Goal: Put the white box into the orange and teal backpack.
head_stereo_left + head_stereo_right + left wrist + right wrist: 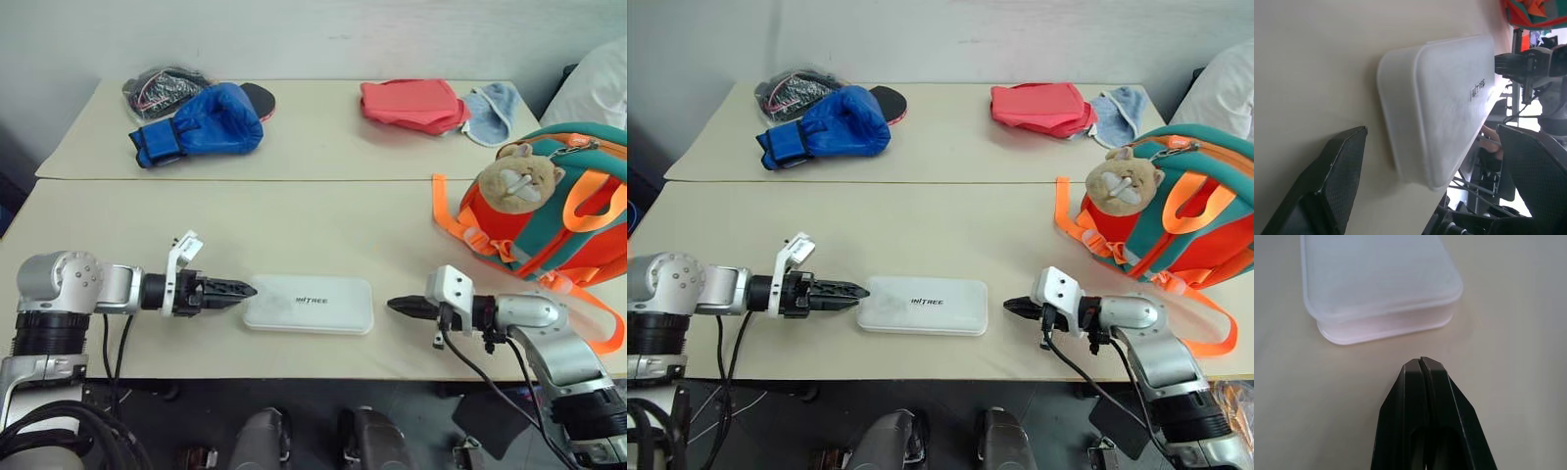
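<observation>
The white box point(309, 304) lies flat near the front edge of the table, dark lettering up. My left gripper point(243, 290) points at its left end. In the left wrist view the gripper point(1431, 131) is open, one finger point(1337, 176) on each side of that end, not pressing it. My right gripper point(400, 305) is shut and holds nothing, its tip a short gap from the box's right end point(1400, 318). The orange and teal backpack point(573, 230) stands at the right with a tan plush toy point(519, 178) on its front.
On the far table lie a blue boxing glove point(201, 122), a black bundle with cords point(162, 90), a folded red-pink cloth point(411, 103) and a light blue cloth point(493, 110). Orange straps point(460, 230) trail from the backpack. A white cloth-like thing is at far right.
</observation>
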`<state>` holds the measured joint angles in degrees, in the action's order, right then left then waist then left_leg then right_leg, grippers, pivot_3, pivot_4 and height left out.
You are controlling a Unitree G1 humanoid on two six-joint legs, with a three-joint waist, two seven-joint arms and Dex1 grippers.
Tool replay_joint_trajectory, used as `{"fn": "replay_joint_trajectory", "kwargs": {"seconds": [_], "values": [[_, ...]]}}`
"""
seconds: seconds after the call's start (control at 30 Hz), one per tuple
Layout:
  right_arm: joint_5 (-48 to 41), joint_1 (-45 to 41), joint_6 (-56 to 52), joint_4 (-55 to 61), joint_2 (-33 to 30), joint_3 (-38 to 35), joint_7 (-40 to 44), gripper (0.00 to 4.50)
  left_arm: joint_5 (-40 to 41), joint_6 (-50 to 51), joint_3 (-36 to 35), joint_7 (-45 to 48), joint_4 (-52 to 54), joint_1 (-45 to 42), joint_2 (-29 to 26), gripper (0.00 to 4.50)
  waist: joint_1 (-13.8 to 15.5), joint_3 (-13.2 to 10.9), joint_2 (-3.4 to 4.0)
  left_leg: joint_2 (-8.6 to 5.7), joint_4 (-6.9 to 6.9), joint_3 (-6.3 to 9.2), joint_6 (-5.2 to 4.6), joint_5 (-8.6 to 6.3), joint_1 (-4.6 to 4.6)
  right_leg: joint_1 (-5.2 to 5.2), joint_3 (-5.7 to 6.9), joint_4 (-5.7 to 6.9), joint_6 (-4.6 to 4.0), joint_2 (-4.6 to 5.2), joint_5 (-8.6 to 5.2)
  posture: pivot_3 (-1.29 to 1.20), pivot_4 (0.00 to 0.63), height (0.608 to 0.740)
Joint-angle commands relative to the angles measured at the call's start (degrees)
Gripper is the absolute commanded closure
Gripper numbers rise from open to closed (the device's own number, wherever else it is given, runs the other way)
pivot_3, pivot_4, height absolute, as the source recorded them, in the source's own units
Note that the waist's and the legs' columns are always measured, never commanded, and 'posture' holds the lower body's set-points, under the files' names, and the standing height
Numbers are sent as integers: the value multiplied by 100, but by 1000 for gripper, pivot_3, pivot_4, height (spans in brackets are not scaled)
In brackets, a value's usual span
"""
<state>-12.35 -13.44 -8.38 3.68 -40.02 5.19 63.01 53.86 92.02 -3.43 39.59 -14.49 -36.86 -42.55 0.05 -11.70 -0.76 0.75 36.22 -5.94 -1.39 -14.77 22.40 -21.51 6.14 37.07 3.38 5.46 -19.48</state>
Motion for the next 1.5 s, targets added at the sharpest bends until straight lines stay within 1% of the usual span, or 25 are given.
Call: {"fn": "replay_joint_trajectory", "kwargs": {"seconds": [0.03, 0.13, 0.23, 0.33, 0.47, 0.53, 0.57, 0.6, 0.63, 0.67, 0.7, 0.77, 0.83, 0.9, 1.0, 1.03, 1.07, 1.1, 1.17, 1.2, 1.23, 1.3, 1.4, 1.5], "values": [[63, -194, 169, -47, 139, 200, 31, 4500, 160, 48, -65, -450, -292, -137, 483, 50, 26, 0, -1, 0, 3, 2, -2, 1, 1, 0, 1, 0, 0, 0, 0, 0, 150, 740], [121, -369, 214, -198, 306, 332, -3, 4500, 422, 48, 8, -609, -349, -150, 641, 50, 24, 1, -2, -2, 9, 2, -3, 0, 2, 3, 1, 0, 0, 0, 0, 0, 150, 740], [196, -449, 305, -338, 399, 399, -2, 4500, 738, 48, -95, -827, -424, -173, 760, 50, 16, 1, -2, -2, 13, 3, -3, 0, 2, 4, 2, 5, 0, 0, 0, 0, 150, 740], [233, -490, 394, -433, 459, 420, 0, 4500, 981, 48, -181, -1028, -413, -169, 805, 659, 3, 0, -4, -2, 18, 3, -4, 0, 3, 4, 2, 5, 0, 0, 0, 0, 150, 740], [197, -414, 381, -414, 450, 338, -40, 4500, 1238, 48, -251, -1200, -191, -20, 807, 1829, -16, -2, -8, -1, 18, 3, -3, 0, 4, 3, 2, 6, 0, -1, 0, 0, 150, 740], [146, -261, 400, -340, 350, 212, -27, 4500, 1350, 48, -448, -1225, 137, 148, 866, 2473, -18, -2, -8, 0, 18, 4, -2, 1, 5, 2, 3, 6, 0, -2, 0, 0, 150, 740], [78, -131, 376, -259, 286, 90, -31, 4500, 1510, 48, -542, -1262, 252, 238, 872, 2725, -17, -2, -8, 0, 18, 3, -1, 1, 5, 2, 2, 5, 0, -2, 0, 0, 150, 740], [-145, 106, 159, -78, 228, -189, -113, 4500, 1575, -177, -746, -1119, 707, 443, 941, 3026, -15, -1, -8, 0, 18, 3, -2, 1, 4, 3, 2, 5, 0, -1, 0, 0, 150, 740], [-312, 282, -11, 67, 191, -389, -179, 4500, 1625, -344, -890, -1026, 1047, 600, 990, 3201, -7, -1, -8, 0, 17, 4, -1, 0, 5, 3, 2, 3, 0, -1, 0, 0, 150, 740], [-495, 482, -168, 234, 173, -599, -242, 4500, 1651, -555, -1006, -903, 1394, 769, 1032, 3257, -2, -2, -8, 0, 13, 5, -1, 0, 5, 3, 1, -1, 0, -1, 0, 0, 150, 740], [-756, 845, -324, 510, 182, -983, -385, 4333, 1598, -890, -1097, -713, 1806, 972, 1057, 3258, 3, -2, -8, 0, 14, 5, -1, 0, 7, 4, 0, -4, 0, -1, 0, 0, 150, 740], [-1032, 1439, -402, 942, 189, -1565, -601, 3921, 1490, -1412, -1259, -605, 2243, 1226, 1129, 3258, 32, -2, -8, 0, 13, 11, -2, 0, 20, 1, 3, -15, 0, -1, 0, 0, 150, 740], [-1144, 2110, -520, 1337, 231, -2243, -940, 3263, 762, -2537, -1018, -89, 2798, 1506, 1006, 3258, 48, -2, -7, 0, 13, 14, -1, 0, 20, 3, 4, -18, 0, -4, 0, 0, 150, 740], [-1191, 2633, -565, 1625, 284, -2756, -1216, 2555, 256, -3455, -858, 451, 3078, 1684, 953, 3258, 99, -1, -6, -1, 3, 7, 20, -9, 10, 9, -1, -21, 0, -4, 0, 0, 150, 740], [-1277, 3498, -292, 1818, 618, -3724, -1567, 1577, -491, -4830, -571, 1834, 2897, 1825, 613, 3258, 128, 0, -5, 0, -12, -6, 33, -13, 0, 5, -9, -22, -2, -7, -1, 0, 150, 740], [-1379, 3721, -165, 1812, 723, -4006, -1559, 1281, -619, -5060, -506, 2075, 2770, 1794, 556, 3258, 138, 1, -3, 3, -17, -7, 37, -13, 0, 2, -9, -23, -6, -10, -3, 0, 150, 740], [-1457, 3839, -87, 1806, 779, -4153, -1536, 887, -684, -5184, -465, 2193, 2670, 1764, 537, 3258, 140, 2, 0, 3, -23, -8, 39, -13, 0, 0, -9, -25, -9, -10, -5, 0, 150, 740], [-1710, 4003, -280, 1810, 761, -4307, -1421, 597, -794, -5387, -423, 2304, 2586, 1728, 541, 3258, 138, 2, 0, 3, -26, -8, 39, -14, 0, -1, -9, -27, -9, -10, -5, 0, 150, 740], [-1896, 3945, -206, 1594, 812, -4778, -1659, 44, -1011, -5824, -305, 2632, 2397, 1586, 582, 3258, 120, 1, 0, 4, -25, -10, 32, -16, 0, 1, -14, -30, -8, -10, -5, 0, 150, 740], [-1925, 3890, -148, 1491, 804, -4921, -1744, 44, -1098, -5982, -252, 2758, 2322, 1526, 599, 3258, 114, 1, 0, 4, -22, -10, 29, -17, 1, 1, -15, -30, -7, -9, -4, 0, 150, 740], [-1807, 3646, 9, 1251, 670, -4968, -1818, 44, -1196, -6103, -175, 2783, 2172, 1411, 673, 3258, 109, 1, 0, 4, -20, -13, 25, -18, 1, 1, -17, -30, -6, -9, -3, 0, 150, 740], [-1652, 3123, 98, 858, 412, -4842, -1899, 44, -1356, -6275, -55, 2800, 1976, 1291, 795, 3258, 89, 2, -1, 4, -14, -15, 1, -30, 0, 3, -19, -29, -3, -8, -1, 0, 150, 740], [-1444, 2210, 115, 218, 105, -4342, -1898, 44, -1448, -6331, 22, 2785, 1923, 1261, 896, 3258, 19, 1, 0, 4, -15, -19, -24, -15, -2, 1, -19, -25, -2, -8, -1, 0, 150, 740], [-1172, 1114, 260, -514, -34, -3674, -1863, 44, -1026, -5852, -219, 2482, 2012, 1215, 1007, 3258, -24, 0, 0, 9, -21, -16, -8, -2, 0, -5, -12, -20, -6, -12, -3, 0, 150, 740]]}}
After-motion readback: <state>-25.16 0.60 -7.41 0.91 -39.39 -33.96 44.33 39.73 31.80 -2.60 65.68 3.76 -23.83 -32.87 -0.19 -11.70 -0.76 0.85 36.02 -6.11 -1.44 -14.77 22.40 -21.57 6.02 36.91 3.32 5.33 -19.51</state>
